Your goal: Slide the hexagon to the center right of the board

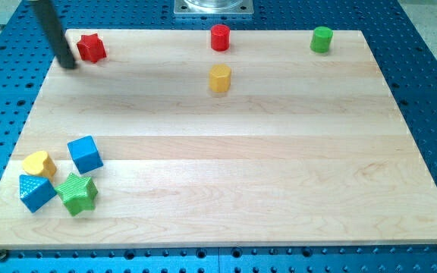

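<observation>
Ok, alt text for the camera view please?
My tip sits top left beside the red star, far from the yellow hexagon at top centre, with the wooden board's centre right bare.

rod (51, 26) cut off by the view's top edge; metal mount (213, 7) likewise, mostly out of view

You see the yellow hexagon (219, 77) standing upright near the desk's (226, 182) top edge, about midway across, just below the red cylinder (219, 37).
</observation>
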